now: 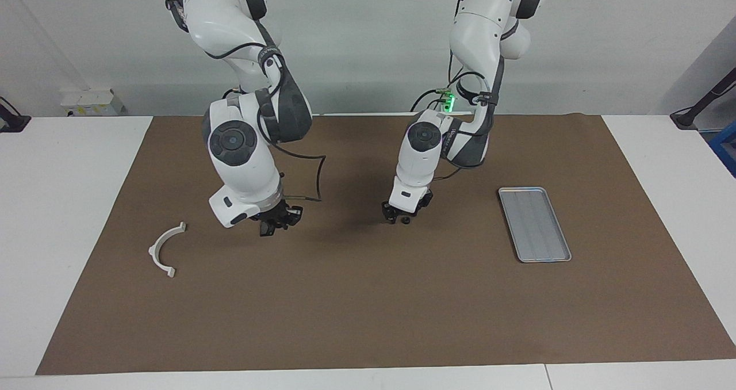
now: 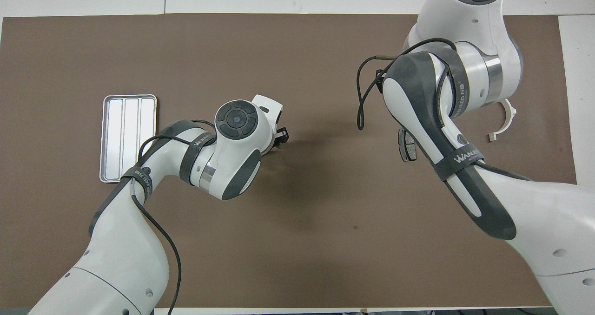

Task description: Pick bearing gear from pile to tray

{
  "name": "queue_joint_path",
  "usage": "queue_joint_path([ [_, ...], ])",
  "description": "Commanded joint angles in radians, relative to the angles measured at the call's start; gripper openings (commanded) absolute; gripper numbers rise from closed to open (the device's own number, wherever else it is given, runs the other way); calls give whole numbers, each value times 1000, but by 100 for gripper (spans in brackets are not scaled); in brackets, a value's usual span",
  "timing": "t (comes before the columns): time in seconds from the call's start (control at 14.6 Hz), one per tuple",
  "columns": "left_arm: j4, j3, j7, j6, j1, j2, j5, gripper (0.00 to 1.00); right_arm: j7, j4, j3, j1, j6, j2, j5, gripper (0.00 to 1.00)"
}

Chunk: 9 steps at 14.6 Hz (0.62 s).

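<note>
My left gripper (image 1: 402, 216) hangs low over the middle of the brown mat, still wide open but closing. It also shows in the overhead view (image 2: 280, 136). The silver ridged tray (image 1: 535, 223) (image 2: 129, 138) lies toward the left arm's end and holds nothing. Of the pile, a white half-ring arc (image 1: 167, 249) (image 2: 504, 120) lies toward the right arm's end. One dark grey pad plate (image 2: 406, 145) shows beside the right forearm. My right gripper (image 1: 276, 222) hangs high over the mat beside the arc. In the overhead view its own arm hides it.
The brown mat (image 1: 368, 309) covers most of the white table (image 1: 57, 206). A loose black cable (image 1: 313, 177) loops off the right arm's wrist. A white box (image 1: 92, 101) sits at the table's edge by the wall.
</note>
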Motion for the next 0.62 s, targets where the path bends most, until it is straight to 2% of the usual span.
queue_joint_path([
  [0.0, -38, 4, -20, 14, -2, -33, 23, 30, 18, 3, 11, -12, -15, -8, 17, 0],
  [0.07, -32, 4, -20, 11, -1, -33, 23, 5, 18, 3, 11, -12, -15, -8, 17, 0],
  [0.14, -29, 4, -18, 9, 1, -32, 23, 0, 18, 3, 11, -12, -14, -8, 17, 0],
  [0.34, 11, 6, -18, -13, 7, -29, 21, 0, 18, 3, 11, -10, -14, -8, 17, 0],
  [0.55, 45, 32, -6, -101, 7, -39, 23, 0, 18, 3, 13, -9, -15, -8, 18, 0],
])
